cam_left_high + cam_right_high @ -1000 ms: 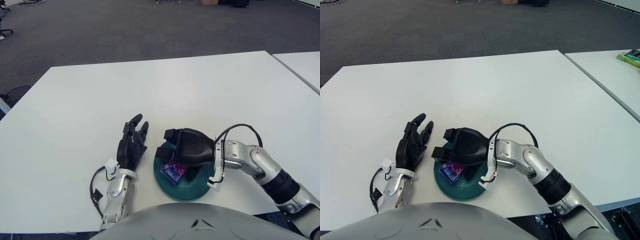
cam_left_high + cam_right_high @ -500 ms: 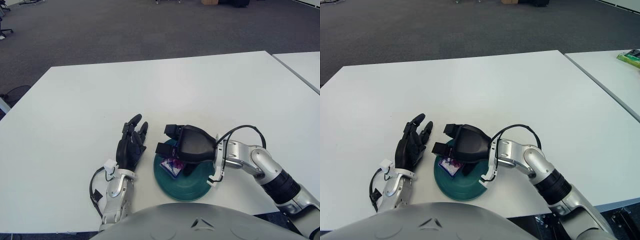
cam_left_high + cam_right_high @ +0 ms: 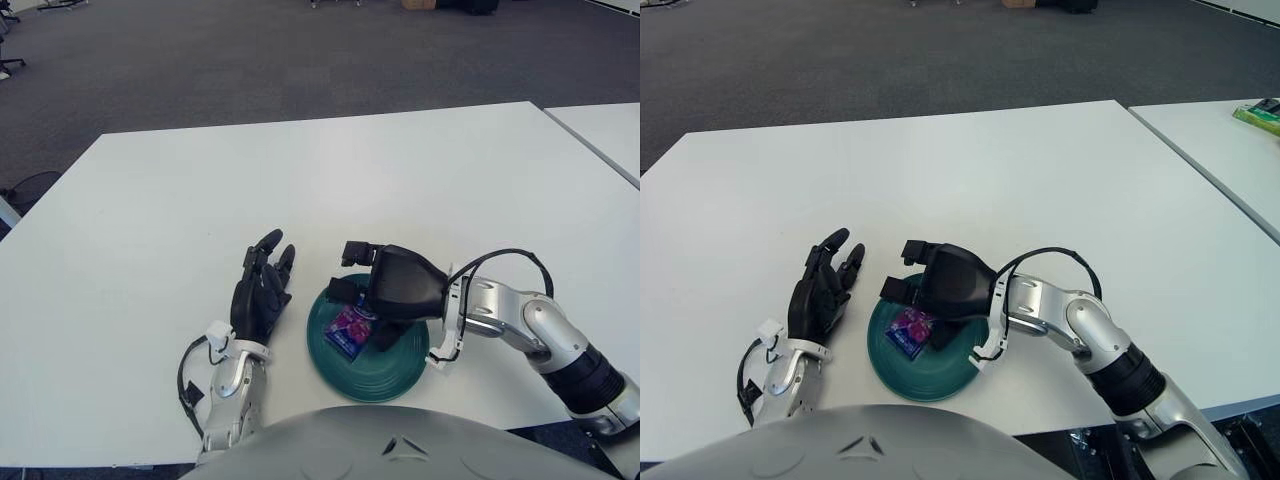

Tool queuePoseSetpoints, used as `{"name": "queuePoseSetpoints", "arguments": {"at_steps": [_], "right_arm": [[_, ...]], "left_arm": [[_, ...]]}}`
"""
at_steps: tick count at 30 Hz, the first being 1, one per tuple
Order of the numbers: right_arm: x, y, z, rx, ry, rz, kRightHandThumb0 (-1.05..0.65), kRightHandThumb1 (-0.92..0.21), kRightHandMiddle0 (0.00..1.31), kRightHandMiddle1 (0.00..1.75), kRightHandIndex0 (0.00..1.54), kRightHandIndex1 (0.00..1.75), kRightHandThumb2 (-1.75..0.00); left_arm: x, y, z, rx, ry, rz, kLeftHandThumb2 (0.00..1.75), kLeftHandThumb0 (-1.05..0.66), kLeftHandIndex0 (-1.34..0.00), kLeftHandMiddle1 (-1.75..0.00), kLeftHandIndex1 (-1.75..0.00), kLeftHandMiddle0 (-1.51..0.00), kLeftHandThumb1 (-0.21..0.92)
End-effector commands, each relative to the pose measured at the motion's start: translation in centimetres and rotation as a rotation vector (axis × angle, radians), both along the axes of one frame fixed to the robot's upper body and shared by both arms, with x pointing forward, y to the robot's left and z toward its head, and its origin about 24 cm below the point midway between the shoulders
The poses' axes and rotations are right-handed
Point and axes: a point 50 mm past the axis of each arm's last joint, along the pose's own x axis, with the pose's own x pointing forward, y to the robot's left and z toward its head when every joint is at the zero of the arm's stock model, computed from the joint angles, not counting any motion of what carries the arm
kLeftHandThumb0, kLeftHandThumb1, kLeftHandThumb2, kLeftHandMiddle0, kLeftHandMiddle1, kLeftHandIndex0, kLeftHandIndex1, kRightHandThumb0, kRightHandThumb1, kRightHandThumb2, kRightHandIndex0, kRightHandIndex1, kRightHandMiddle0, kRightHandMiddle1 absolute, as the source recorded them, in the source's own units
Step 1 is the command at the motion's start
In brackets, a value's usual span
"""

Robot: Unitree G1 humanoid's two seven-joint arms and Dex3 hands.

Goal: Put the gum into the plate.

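Note:
The gum (image 3: 350,327), a small blue and purple packet, lies on the left part of the dark green plate (image 3: 372,377) near the table's front edge. My right hand (image 3: 360,290) hovers just over the plate's far side. Its fingers are spread, its thumb is down beside the packet, and it holds nothing. My left hand (image 3: 262,292) hovers just above the table just left of the plate, fingers stretched out and empty. The gum also shows in the right eye view (image 3: 908,330).
The white table (image 3: 300,180) stretches away behind the plate. A second white table (image 3: 610,130) stands at the right across a narrow gap, with a green object (image 3: 1262,115) on it. Dark carpet lies beyond.
My right hand has drawn back to the right across the plate, uncovering the gum, which stays on the plate. The left hand has not moved.

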Motion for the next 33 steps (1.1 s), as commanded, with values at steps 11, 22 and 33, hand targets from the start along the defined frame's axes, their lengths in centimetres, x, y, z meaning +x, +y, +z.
{"name": "queuePoseSetpoints", "arguments": {"at_steps": [11, 22, 33], "right_arm": [[0.2, -0.8, 1.3, 0.062, 0.049, -0.003, -1.04, -0.92, 0.00, 0.11, 0.01, 0.00, -1.04], [0.6, -1.9, 0.9, 0.141, 0.128, -0.042, -1.05, -0.92, 0.00, 0.04, 0.00, 0.00, -1.01], [3.0, -3.2, -1.3, 0.500, 0.527, -0.368, -1.05, -0.92, 0.00, 0.01, 0.00, 0.00, -0.99]], "left_arm": [[-0.4, 0.1, 0.5, -0.022, 0.013, -0.007, 0.99, -0.84, 0.00, 0.00, -0.70, -0.35, 0.92], [-0.6, 0.2, 0.4, -0.003, 0.017, -0.019, 0.99, -0.85, 0.00, 0.00, -0.69, -0.32, 0.92], [-0.6, 0.3, 0.2, -0.006, 0.026, 0.003, 0.93, -0.87, 0.00, -0.01, -0.75, -0.34, 0.92]]}}
